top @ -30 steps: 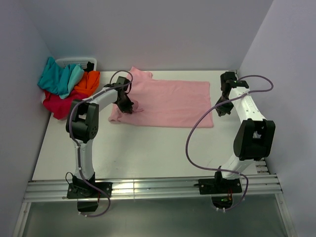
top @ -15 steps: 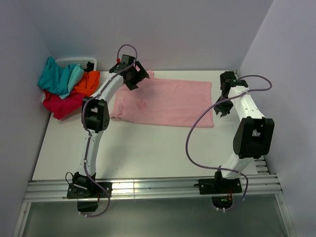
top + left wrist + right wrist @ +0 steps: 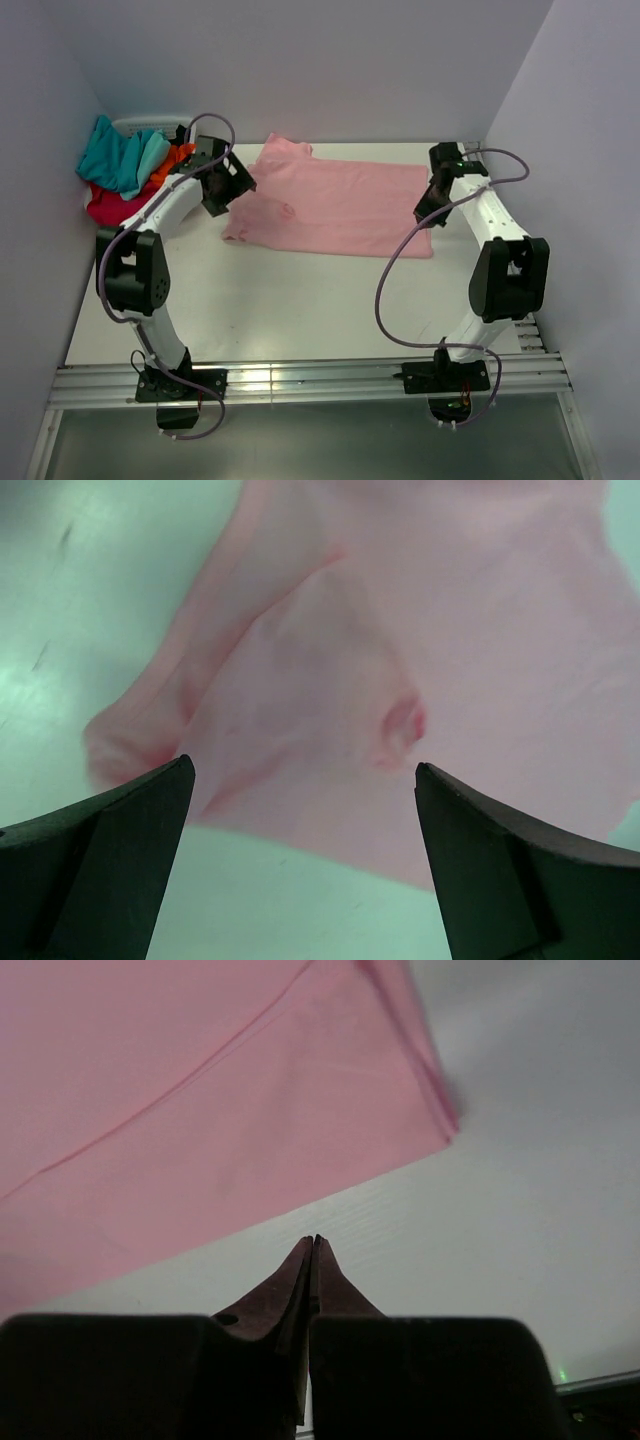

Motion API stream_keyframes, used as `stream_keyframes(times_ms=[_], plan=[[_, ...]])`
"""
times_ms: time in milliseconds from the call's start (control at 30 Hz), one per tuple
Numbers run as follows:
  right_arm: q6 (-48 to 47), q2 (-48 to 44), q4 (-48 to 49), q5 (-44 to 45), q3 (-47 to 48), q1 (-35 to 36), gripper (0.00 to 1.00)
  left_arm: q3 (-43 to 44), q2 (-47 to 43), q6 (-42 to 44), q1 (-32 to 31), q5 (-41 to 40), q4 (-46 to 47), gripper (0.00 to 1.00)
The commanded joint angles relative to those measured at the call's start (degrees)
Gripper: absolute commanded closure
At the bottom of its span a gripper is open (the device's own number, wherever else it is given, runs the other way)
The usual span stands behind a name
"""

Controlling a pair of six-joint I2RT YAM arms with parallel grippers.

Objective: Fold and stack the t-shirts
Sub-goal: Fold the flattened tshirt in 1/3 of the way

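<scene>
The light pink t-shirt [image 3: 335, 205] lies partly folded on the white table, with a small pucker [image 3: 400, 725] near its left sleeve. My left gripper [image 3: 228, 186] hovers over the shirt's left edge. It is open and wide, with nothing between its fingers [image 3: 302, 770]. My right gripper [image 3: 430, 205] is at the shirt's right edge. In the right wrist view it is shut and empty [image 3: 315, 1242] over bare table, with the pink hem [image 3: 250, 1120] just ahead. The teal [image 3: 115, 155], orange [image 3: 178, 165] and crimson [image 3: 115, 205] t-shirts lie heaped at the back left.
A white basket [image 3: 150, 122] sits under the heap in the back-left corner, against the walls. Walls close the table in at the back, left and right. A metal rail [image 3: 300, 378] runs along the near edge by the arm bases.
My left gripper let go of the shirt's left sleeve, opened, swung up and back, then moved left, still raised. My right gripper shifted slightly toward the shirt's right edge.
</scene>
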Motion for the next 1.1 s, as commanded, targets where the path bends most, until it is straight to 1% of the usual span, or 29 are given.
stream_keyframes(times_ms=[0, 33, 133, 167, 300, 400, 533, 733, 800, 967, 1067], plan=[[1.6, 2.0, 3.1, -2.8, 0.1, 4.0, 1.0, -7.0, -3.4, 2.5, 0.4, -2.7, 1.0, 0.02], [1.7, 3.7, 3.6, -2.8, 0.3, 5.5, 1.0, -8.1, -3.4, 3.0, 0.8, -2.8, 0.7, 0.03], [2.4, 7.0, 4.4, -2.8, 1.4, 6.8, 1.0, -8.8, -3.4, 3.8, 1.5, -4.0, -0.1, 0.03], [2.6, 7.8, 4.6, -4.2, 2.3, 6.8, 1.0, -9.0, -3.2, 3.9, 1.9, -4.1, 0.0, 0.03], [3.0, 11.8, 3.9, -3.9, 5.1, 7.4, 1.0, -9.1, -2.1, 3.6, 3.2, -5.1, -1.0, 0.03], [2.9, 12.5, 2.9, -3.4, 6.4, 7.9, 1.0, -9.6, -2.2, 3.3, 4.5, -6.1, -1.9, 0.02], [3.2, 11.7, 3.1, -3.1, 4.8, 8.4, 1.0, -11.0, -2.8, 2.4, 6.0, -5.3, -2.4, 0.03], [3.5, 11.0, 4.7, -3.1, 0.1, 8.6, 1.0, -15.7, -4.3, -0.1, 6.1, -4.5, -2.2, 0.09], [3.4, 11.3, 4.9, -1.9, -0.4, 8.5, 1.0, -16.0, -3.9, -0.1, 6.1, -4.6, -2.1, 0.11], [3.0, 12.2, 4.4, -1.0, 0.4, 8.6, 1.0, -16.0, -2.4, -1.4, 6.1, -2.0, -0.5, 0.15], [2.6, 12.4, 4.5, -0.7, 0.0, 8.6, 1.0, -15.8, -0.6, -1.8, 6.1, -0.9, 0.5, 0.21]])
